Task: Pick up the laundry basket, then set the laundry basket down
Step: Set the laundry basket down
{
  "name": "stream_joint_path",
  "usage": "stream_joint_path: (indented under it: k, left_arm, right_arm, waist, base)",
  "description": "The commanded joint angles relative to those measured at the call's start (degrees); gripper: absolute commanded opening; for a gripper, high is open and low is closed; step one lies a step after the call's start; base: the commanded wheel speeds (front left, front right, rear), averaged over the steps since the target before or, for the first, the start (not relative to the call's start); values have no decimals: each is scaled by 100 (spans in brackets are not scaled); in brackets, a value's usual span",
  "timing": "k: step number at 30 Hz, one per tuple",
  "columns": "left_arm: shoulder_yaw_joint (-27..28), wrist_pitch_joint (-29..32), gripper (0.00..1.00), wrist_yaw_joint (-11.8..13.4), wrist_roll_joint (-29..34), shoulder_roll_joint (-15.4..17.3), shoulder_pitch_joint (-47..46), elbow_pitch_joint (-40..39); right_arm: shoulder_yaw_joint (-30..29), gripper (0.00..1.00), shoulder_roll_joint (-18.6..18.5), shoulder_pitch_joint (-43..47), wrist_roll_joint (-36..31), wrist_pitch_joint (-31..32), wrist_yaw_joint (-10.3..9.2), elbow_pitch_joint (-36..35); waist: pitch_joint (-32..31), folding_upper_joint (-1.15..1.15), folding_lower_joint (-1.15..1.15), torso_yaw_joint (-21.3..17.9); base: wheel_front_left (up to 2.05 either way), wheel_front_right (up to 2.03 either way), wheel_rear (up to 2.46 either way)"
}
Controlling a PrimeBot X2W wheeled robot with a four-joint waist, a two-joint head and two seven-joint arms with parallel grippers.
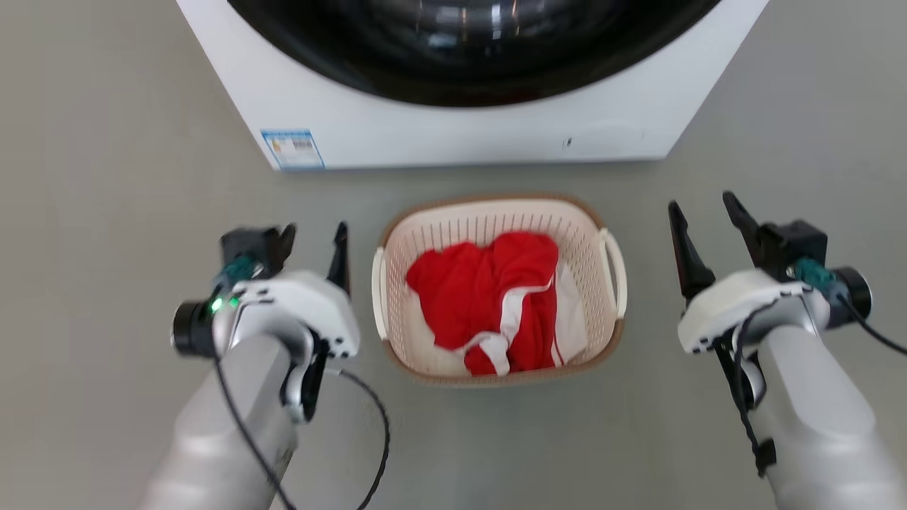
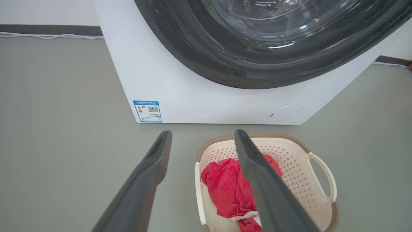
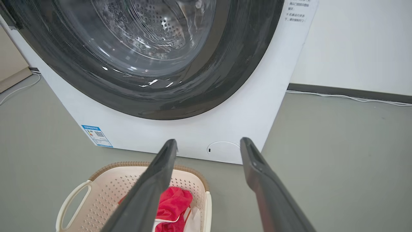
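Note:
The laundry basket [image 1: 432, 234], cream-white with a brown rim and white loop handles, stands on the grey floor just in front of the washing machine. Red and white clothes [image 1: 489, 297] lie inside it. My left gripper [image 1: 315, 237] hovers open to the basket's left, nothing between its fingers. On the other side my right gripper [image 1: 705, 212] is open too, a little apart from the right handle [image 1: 615, 265]. The left wrist view has the basket [image 2: 296, 170] behind my left gripper [image 2: 202, 137]. In the right wrist view the basket [image 3: 106, 193] sits lower left of my right gripper [image 3: 208, 143].
A white washing machine [image 1: 453, 134] with a dark round door [image 1: 468, 49] stands right behind the basket. Grey floor [image 1: 106, 142] spreads on both sides. A wall with a dark skirting and a white cable [image 3: 351, 96] runs behind the machine.

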Motion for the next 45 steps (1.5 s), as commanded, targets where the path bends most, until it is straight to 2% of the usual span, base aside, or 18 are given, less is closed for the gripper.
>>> stream_joint_path:
  k: [1, 11, 22, 30, 45]
  left_arm:
    - [264, -29, 100, -22, 89, 179, 102, -180]
    - [1245, -29, 100, -162, 642, 253, 1364, -1090]
    - [1957, -29, 100, -210, 1059, 94, 2685, -1870]
    - [2278, -29, 100, -251, 1276, -30, 3210, -2325]
    - [2687, -29, 100, -318, 1446, -194, 3649, -2677]
  right_arm:
    - [102, 100, 16, 154, 44, -79, 35, -192]
    - [161, 100, -142, 1018, 176, -79, 35, -843]
    - [211, 100, -54, 1973, 208, -79, 35, -1288]
    - [153, 100, -17, 2420, 161, -79, 35, -1629]
    - [62, 100, 35, 2642, 72, -79, 35, -1775]
  waist:
    - [-299, 0, 0, -24]
    - [-1040, 0, 0, -67]
    - [-1890, 0, 0, -132]
    - [-2045, 0, 0, -206]
    - [-2199, 0, 0, -278]
  base:
    - [0, 0, 0]
    - [0, 0, 0]
    - [0, 0, 0]
    - [0, 0, 0]
    - [0, 0, 0]
